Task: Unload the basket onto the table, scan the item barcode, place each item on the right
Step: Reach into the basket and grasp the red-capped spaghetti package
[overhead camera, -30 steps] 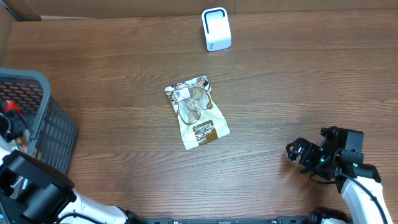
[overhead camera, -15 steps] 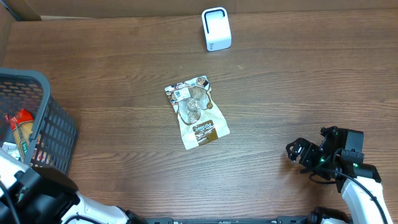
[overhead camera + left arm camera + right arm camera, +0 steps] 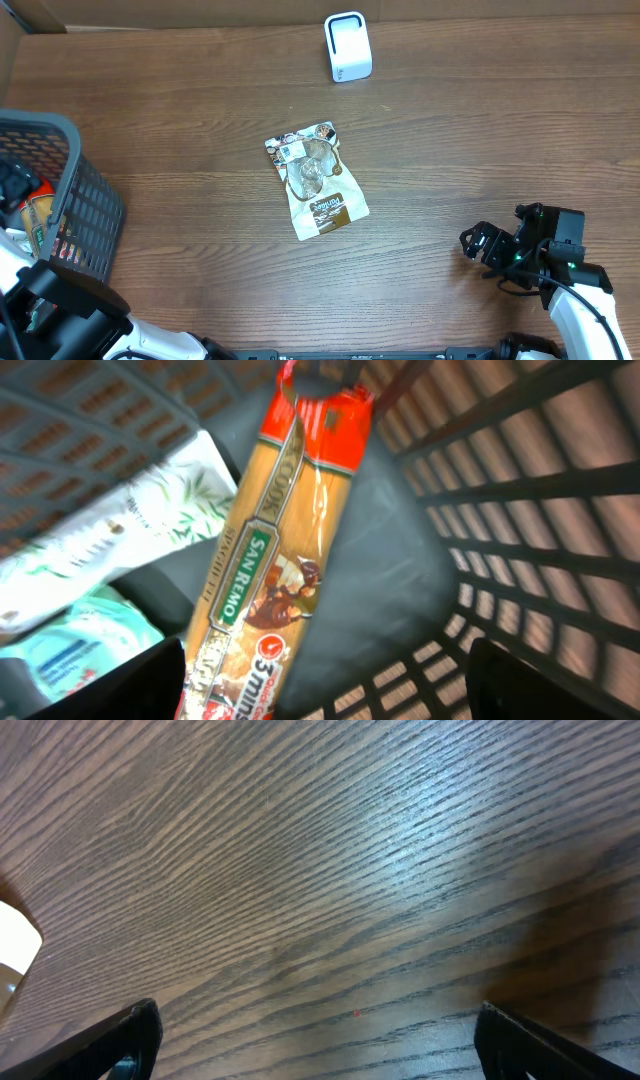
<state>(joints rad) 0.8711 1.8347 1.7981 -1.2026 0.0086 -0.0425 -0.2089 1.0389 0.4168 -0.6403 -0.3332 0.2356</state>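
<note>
Where the overhead camera looked down, the brown snack pouch (image 3: 316,180) lay flat near the middle of the table (image 3: 480,120), well apart from every edge, with bare wood open all round it. The white scanner (image 3: 348,46) stood upright at the far edge. A grey basket (image 3: 95,215) sat at the left edge, and the left gripper (image 3: 14,186) was above it, over a pasta packet (image 3: 38,215). The right gripper (image 3: 475,243) was by the near-right corner, well apart from the pouch.

From the left wrist, the fingers stood spread wide and released, one at each lower corner of the view. The pasta packet ran lengthwise below them, closer to one finger (whether it touched that finger could not be told). A white-and-green pack (image 3: 110,530) and a pale blue pack (image 3: 70,650) lay beside it in the basket, whose lattice walls closed in tightly on one side.

From the right wrist, the fingers were likewise spread, with nothing between them and only wood grain beneath.
</note>
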